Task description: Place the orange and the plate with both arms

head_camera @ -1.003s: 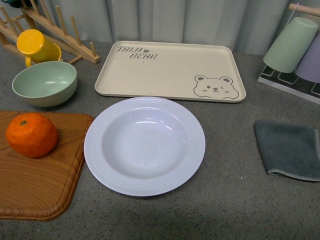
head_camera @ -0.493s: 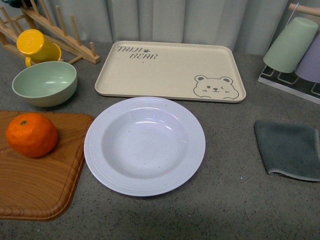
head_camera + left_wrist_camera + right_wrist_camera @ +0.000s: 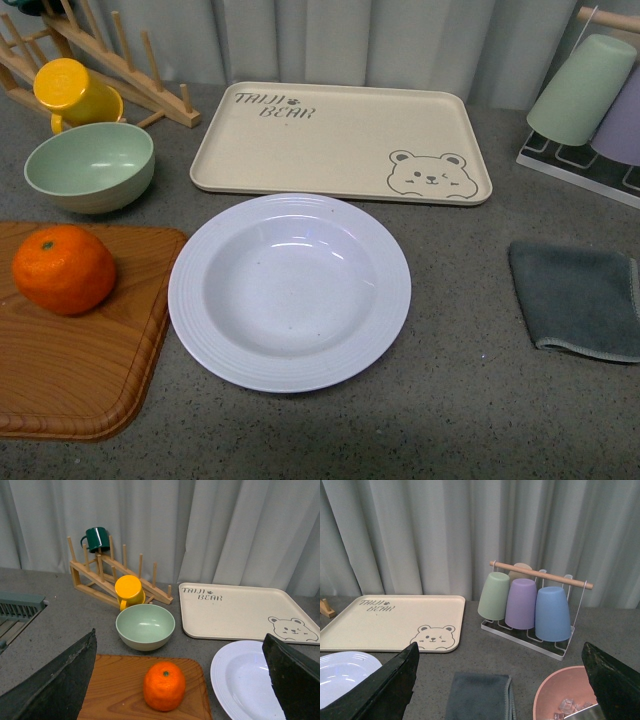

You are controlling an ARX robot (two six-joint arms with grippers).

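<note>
Plainly, nothing has changed in the front view over the last second: the orange [image 3: 63,270] sits where it did on the wooden board [image 3: 85,385] at the near left, and the plate [image 3: 289,292] lies flat on the counter, just beside the board's right edge and just in front of the bear-printed tray [image 3: 340,140]. You should read that as a task not yet begun; neither arm shows in this view. Counted here: one orange, one plate, one tray, one pale green bowl [image 3: 90,165], one yellow cup [image 3: 70,90] on the peg rack, one grey cloth [image 3: 580,298], and two hanging cups at the right edge. In the left wrist view, the left gripper [image 3: 179,634] has its jaws spread wide and holds nothing; the orange [image 3: 164,685] lies between and beyond them, well apart from both fingers. You can also count one dark green mug [image 3: 97,538] here. In the right wrist view, the right gripper [image 3: 500,644] is likewise spread wide and empty, with only a sliver of the plate [image 3: 342,677] showing. The cup rack [image 3: 540,575] holds four cups, one half hidden, and one pink bowl [image 3: 555,695] sits near it.
</note>
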